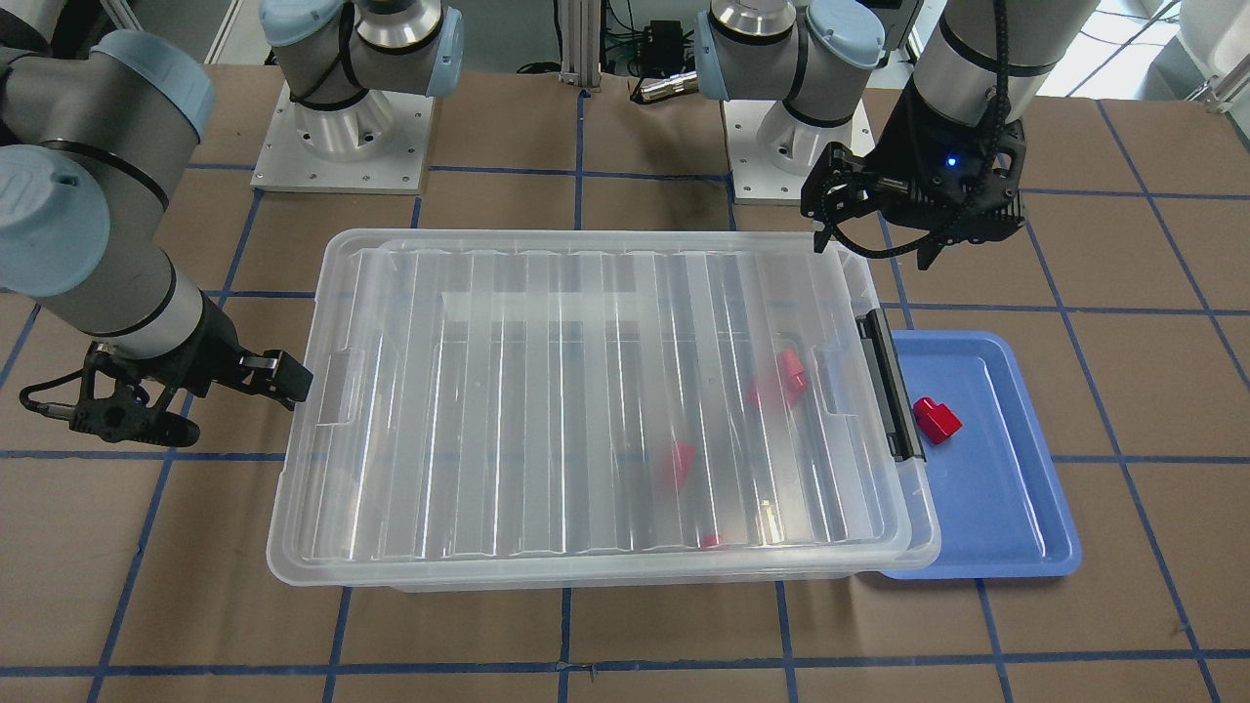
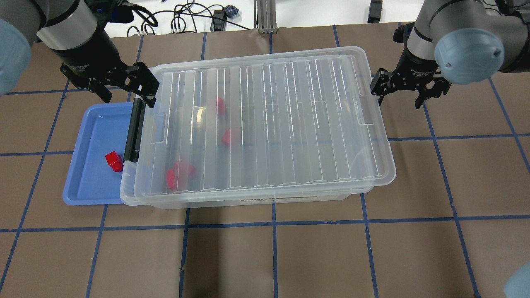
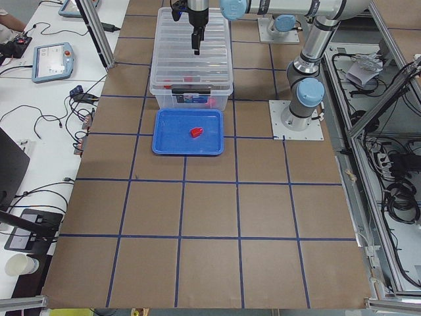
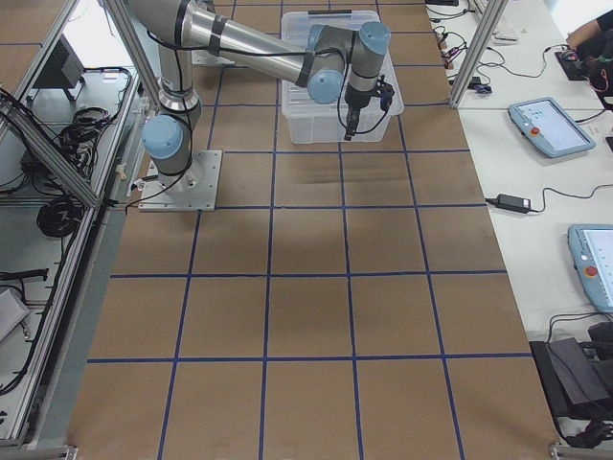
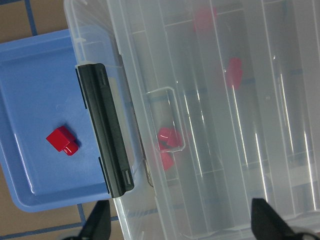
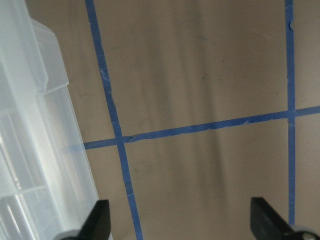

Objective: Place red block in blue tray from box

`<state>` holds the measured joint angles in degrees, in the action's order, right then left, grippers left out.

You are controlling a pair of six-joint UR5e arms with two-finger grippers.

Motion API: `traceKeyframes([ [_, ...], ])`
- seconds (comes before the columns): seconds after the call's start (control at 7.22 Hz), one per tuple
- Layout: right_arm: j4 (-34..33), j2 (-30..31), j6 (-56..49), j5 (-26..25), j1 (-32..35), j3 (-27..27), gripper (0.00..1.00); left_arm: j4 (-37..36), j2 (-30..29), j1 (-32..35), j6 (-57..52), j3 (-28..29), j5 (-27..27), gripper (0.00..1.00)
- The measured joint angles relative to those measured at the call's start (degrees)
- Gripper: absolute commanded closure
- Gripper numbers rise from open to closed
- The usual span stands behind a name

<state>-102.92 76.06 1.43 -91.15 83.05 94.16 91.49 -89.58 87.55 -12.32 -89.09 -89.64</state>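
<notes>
Starting at the robot's left end of the table, the blue tray (image 2: 89, 174) sits flat on the brown paper. The red block (image 2: 114, 161) is in it, lying alone on the tray floor towards the side nearest the box and touching nothing else. It is just beside the black latch (image 2: 133, 132) but clear of it. Nothing grips it.

Hanging above that latch end is the left gripper (image 2: 128, 98). Its fingers are spread wide and hold nothing, and its wrist camera looks straight down on tray, latch and lid together.

Moving along, the box (image 2: 248, 202) lies lengthwise across the table. In the overhead view its latch-end rim overlaps the tray's inner edge. The ribbed clear lid (image 2: 298, 120) is on top, sitting a little skewed against the bin below. More red pieces (image 2: 227, 136) show through it, all in the half nearer the latch. There look to be four, two of them close together near the latch, but the ribs smear them too much for a firm count or any shapes.

At the far short end is the right gripper (image 2: 399, 101), just off the box's rim. Its fingers are parted wide and empty too. Its wrist camera shows only the box's edge along one side and the taped paper of the table (image 2: 314, 256) below — blue lines crossing on brown.
</notes>
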Motion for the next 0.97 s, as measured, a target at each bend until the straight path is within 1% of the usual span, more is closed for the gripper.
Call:
traceKeyframes([
  [0.42,-0.02,0.02,0.11,0.01,0.21,-0.33,0.0,0.0,0.17,-0.01,0.07,-0.18,0.08,0.0],
  [0.55,0.02,0.07,-0.08,-0.08,0.04,-1.2,0.0,0.0,0.19,-0.01,0.09,-0.2,0.08,0.0],
  [0.69,1.23,0.24,-0.3,-0.23,-0.21,-3.31,0.0,0.02,0.22,-0.01,0.08,-0.2,0.08,0.0],
  [0.83,4.93,0.89,-0.26,-0.33,-0.3,-6.37,0.0,0.06,0.25,-0.01,0.04,-0.2,0.08,0.0],
  [0.97,10.2,2.61,0.06,-0.37,-0.2,-9.2,0.0,0.06,0.27,-0.01,0.02,-0.2,0.1,0.0],
])
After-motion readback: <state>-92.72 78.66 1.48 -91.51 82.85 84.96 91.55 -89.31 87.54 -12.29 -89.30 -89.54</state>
